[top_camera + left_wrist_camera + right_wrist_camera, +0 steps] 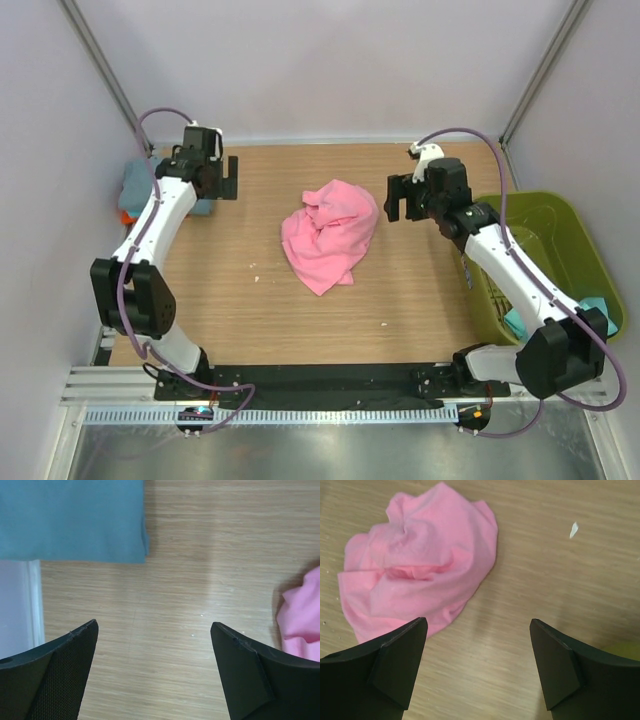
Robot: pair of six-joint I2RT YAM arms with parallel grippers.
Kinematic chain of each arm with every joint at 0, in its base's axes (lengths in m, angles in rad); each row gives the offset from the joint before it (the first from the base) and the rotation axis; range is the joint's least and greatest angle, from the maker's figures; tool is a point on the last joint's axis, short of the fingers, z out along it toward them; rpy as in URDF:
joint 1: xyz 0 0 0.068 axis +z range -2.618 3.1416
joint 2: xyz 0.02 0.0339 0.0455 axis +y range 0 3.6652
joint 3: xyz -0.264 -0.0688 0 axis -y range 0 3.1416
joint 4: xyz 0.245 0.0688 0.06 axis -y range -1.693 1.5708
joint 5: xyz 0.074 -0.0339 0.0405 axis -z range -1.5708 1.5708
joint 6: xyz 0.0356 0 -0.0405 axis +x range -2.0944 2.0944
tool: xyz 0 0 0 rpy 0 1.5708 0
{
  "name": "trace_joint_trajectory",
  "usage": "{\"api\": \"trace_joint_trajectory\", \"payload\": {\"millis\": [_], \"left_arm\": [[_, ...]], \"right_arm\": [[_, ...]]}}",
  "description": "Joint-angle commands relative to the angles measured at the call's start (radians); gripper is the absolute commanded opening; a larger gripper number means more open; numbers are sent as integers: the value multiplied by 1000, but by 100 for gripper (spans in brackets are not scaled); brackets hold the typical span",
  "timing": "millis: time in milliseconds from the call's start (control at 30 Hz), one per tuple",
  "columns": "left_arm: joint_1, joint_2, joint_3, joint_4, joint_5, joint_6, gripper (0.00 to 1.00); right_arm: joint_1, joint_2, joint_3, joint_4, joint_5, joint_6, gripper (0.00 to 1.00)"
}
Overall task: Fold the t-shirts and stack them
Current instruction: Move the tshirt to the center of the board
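A bright pink t-shirt (330, 235) lies crumpled in the middle of the wooden table; it also shows in the right wrist view (420, 560) and at the right edge of the left wrist view (302, 615). A folded grey-blue t-shirt (135, 180) lies at the far left edge with a bit of orange cloth (125, 215) under it; its flat corner shows in the left wrist view (70, 520). My left gripper (230, 178) (154, 630) is open and empty over bare wood beside that stack. My right gripper (403, 208) (479, 625) is open and empty, just right of the pink shirt.
An olive-green plastic basket (560, 215) stands at the right edge with teal cloth (590, 305) inside. A small white scrap (574, 529) lies on the wood. White walls and metal posts enclose the table.
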Motion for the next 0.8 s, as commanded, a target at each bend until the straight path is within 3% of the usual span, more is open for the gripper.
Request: {"api": "trace_joint_trajectory", "payload": {"millis": [0,133,767], "left_arm": [[6,52,51,-74,207,-2,92],[5,106,65,-146,341,15,90],[20,221,131,-186,405,-21,89]], "right_arm": [[-71,-34,-60,-2,-30,58,89],[-183,18,-119,-40,-86,67,89],[-403,95,-175,-74,-34,-29,88]]}}
